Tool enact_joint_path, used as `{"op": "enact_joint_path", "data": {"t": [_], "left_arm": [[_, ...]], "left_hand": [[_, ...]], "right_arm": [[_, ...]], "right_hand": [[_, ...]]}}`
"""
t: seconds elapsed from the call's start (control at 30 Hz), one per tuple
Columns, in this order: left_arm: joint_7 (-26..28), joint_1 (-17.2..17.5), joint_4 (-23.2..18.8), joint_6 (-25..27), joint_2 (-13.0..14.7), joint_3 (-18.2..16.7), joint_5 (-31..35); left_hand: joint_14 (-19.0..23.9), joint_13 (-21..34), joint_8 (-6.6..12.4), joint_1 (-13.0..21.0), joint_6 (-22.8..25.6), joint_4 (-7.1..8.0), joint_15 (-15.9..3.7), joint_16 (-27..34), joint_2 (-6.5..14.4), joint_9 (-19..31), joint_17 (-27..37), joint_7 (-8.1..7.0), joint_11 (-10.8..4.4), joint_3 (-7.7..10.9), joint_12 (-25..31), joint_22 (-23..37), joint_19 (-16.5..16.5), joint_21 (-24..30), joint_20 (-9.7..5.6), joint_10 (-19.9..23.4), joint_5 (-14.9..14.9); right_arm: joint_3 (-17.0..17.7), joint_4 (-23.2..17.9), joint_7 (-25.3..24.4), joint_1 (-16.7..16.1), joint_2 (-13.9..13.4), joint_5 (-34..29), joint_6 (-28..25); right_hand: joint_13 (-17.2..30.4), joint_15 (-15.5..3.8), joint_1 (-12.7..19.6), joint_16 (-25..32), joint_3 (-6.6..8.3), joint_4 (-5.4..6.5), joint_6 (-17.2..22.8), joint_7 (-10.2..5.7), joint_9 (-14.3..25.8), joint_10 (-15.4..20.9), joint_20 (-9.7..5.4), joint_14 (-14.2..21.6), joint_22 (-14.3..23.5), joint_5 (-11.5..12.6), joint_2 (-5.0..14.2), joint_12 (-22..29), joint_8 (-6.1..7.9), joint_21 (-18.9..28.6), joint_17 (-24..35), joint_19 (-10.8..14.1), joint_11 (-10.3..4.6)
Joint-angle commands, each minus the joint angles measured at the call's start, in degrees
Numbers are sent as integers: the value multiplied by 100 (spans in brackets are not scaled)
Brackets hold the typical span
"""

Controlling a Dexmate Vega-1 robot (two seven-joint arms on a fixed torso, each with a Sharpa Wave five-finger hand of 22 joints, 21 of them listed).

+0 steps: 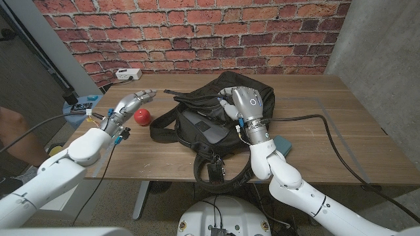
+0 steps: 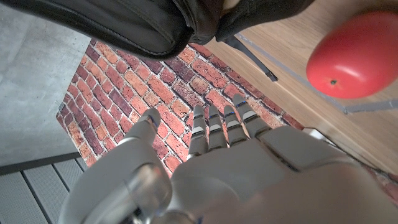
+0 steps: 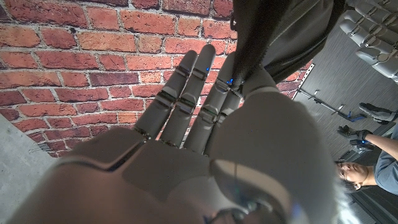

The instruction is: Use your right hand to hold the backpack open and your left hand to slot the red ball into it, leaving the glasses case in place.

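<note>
The black backpack (image 1: 197, 121) lies open at the middle of the table. My right hand (image 1: 241, 103) is at its far rim, and a fold of the backpack's fabric (image 3: 273, 31) runs down between the thumb and fingers, lifted by my right hand (image 3: 205, 143). A red ball (image 1: 142, 117) sits on the wood just left of the bag. My left hand (image 1: 128, 107) is beside the ball, slightly raised, fingers straight and spread, holding nothing. From the left wrist, the ball (image 2: 351, 56) shows apart from my left hand (image 2: 217, 168), near the backpack (image 2: 124, 25). A teal flat object (image 1: 283, 144), possibly the glasses case, is partly hidden by my right forearm.
A white power strip (image 1: 128, 74) lies at the table's far left edge, with a blue device (image 1: 82, 105) off the left side. A black cable (image 1: 328, 124) crosses the table's right half. A person (image 3: 357, 177) stands in the background. A brick wall backs the table.
</note>
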Motion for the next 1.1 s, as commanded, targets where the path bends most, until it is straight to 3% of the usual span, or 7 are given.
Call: {"op": "enact_joint_path", "data": {"t": [0.03, 0.17, 0.47, 0.63, 1.1], "left_arm": [[448, 317, -446, 609, 180, -378, 1121], [549, 379, -569, 784, 189, -465, 1493], [590, 479, -839, 1282, 203, -647, 2141], [513, 501, -942, 1530, 232, -707, 2407], [186, 526, -1246, 2586, 604, -710, 3406]], "left_hand": [[43, 26, -8, -9, -12, -29, -57, -9, -96, 7, 15, -65, -47, -56, 24, 6, 63, -42, 50, 43, 31], [70, 38, -16, -12, 1, -82, -82, -18, -135, 5, 8, -99, -63, -90, 20, 20, 269, 21, 28, 56, 70], [134, 46, -3, 81, 67, -182, -122, -14, -126, 3, 2, -127, -108, -56, 41, 29, 317, 20, 1, 143, 149], [190, 66, 12, 256, 143, -311, -162, -18, -122, 3, -2, -157, -214, 12, 66, 30, 382, 16, 2, 237, 263], [161, 91, 6, 428, 201, -390, -198, -54, -253, 8, -5, -186, -268, 15, 57, 27, 438, -6, -35, 255, 329]], "right_arm": [[81, 102, -61, 86, 9, 142, 61], [113, 129, -103, 108, 9, 187, 73], [168, 169, -181, 190, 0, 215, 79], [194, 200, -215, 229, 12, 235, 67], [148, 363, -261, 385, 75, 329, 163]], "right_hand": [[-21, -525, 47, -40, -52, 3, 82, -24, 26, -4, -478, 7, 9, -9, 30, -11, 24, 31, 39, -51, -14], [-14, -525, 58, -56, -72, 3, 93, -20, 26, -14, -477, 11, 8, -10, 36, -15, 23, 36, 58, -49, -11], [1, -525, 73, -89, -105, 8, 83, -17, 26, -16, -484, 15, 6, -10, 49, -15, 12, 39, 88, -60, -15], [-1, -525, 78, -97, -116, 11, 83, -12, 27, -9, -482, 24, 5, -11, 60, -16, 9, 41, 101, -61, -16], [-10, -525, 99, -153, -170, 16, 84, -18, 29, 0, -472, 40, 1, -14, 82, -32, -1, 55, 151, -55, -17]]}}
